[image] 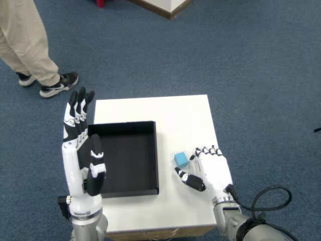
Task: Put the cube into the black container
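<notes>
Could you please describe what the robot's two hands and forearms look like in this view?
Both are five-fingered, white-shelled with black joints and fingertips. The right robot hand joins a grey forearm trailing a black cable; the left robot hand sits on a silver-grey cylindrical wrist.

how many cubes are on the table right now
1. A small light-blue cube sits on the white square table, between the black square container and the robot's white right hand. The container looks empty; none seem hidden.

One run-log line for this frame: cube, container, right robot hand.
cube: on white table, outside container | black container: empty | right robot hand: open beside cube, not gripping | phase: pre-grasp
</notes>
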